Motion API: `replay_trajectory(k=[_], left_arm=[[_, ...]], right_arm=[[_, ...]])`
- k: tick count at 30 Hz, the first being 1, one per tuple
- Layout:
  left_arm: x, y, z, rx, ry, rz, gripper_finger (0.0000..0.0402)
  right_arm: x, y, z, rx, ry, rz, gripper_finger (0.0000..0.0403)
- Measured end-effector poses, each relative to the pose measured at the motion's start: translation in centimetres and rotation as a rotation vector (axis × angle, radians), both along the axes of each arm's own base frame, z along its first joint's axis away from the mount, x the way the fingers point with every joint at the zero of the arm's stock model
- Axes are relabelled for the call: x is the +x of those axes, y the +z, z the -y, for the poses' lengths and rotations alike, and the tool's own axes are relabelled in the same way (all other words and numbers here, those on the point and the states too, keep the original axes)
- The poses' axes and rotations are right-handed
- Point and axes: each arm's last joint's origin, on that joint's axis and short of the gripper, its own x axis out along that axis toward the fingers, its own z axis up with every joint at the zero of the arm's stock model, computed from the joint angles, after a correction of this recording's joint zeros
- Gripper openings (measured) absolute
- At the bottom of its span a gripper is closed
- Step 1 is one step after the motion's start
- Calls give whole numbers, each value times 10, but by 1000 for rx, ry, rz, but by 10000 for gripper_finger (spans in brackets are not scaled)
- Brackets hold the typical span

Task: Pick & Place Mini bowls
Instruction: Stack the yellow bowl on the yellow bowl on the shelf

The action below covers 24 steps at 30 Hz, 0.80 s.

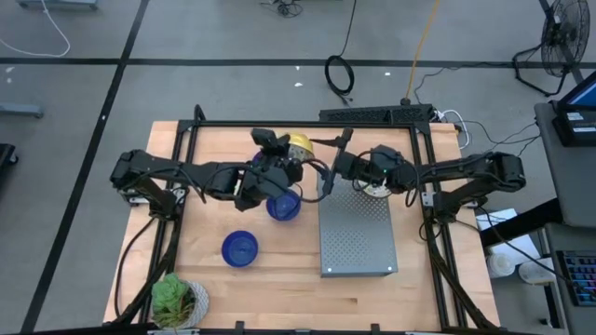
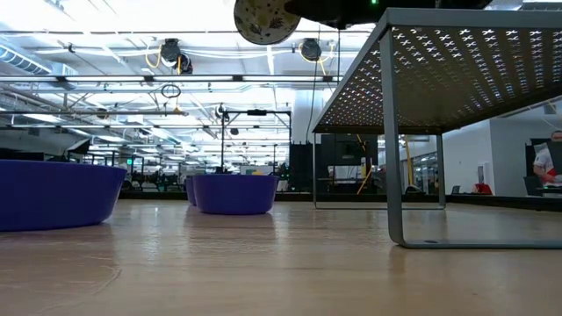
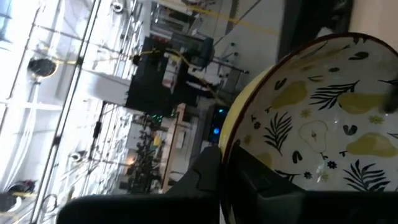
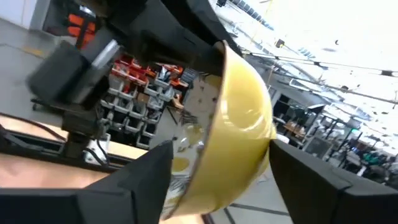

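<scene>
My left gripper is shut on a mini bowl, yellow outside, cream inside with a leaf and pear pattern. The bowl is high above the table's middle, tipped on its side, and shows at the top of the low view. My right gripper is open and faces the bowl's yellow outside from the right, one finger to each side of it. Three blue mini bowls sit on their bases on the table. Another pale bowl is partly hidden under the right arm. My left gripper holds the patterned bowl by its dark brown rim, one finger inside the bowl and one outside. The bowl is lifted clear of the table and turned on its side, its opening toward the left arm.
A grey perforated metal shelf on thin legs stands right of the middle. A white pot with a green plant sits at the near left corner. Black frame bars run along the far edge and both sides.
</scene>
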Motion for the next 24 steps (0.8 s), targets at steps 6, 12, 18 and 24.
replay_trajectory(k=[6, 12, 18, 24], left_arm=[[1, 0, 3, -20, -45, 11, 14], [2, 1, 8, -58, -77, 66, 27], [5, 0, 14, -204, -204, 165, 33], [8, 0, 19, -340, -307, 256, 64]], right_arm=[[-1, 0, 8, -5, -34, -3, 163], [-2, 1, 15, 4, -75, 3, 76], [-3, 0, 21, -24, -119, -18, 7], [0, -4, 24, -33, -113, -134, 1]])
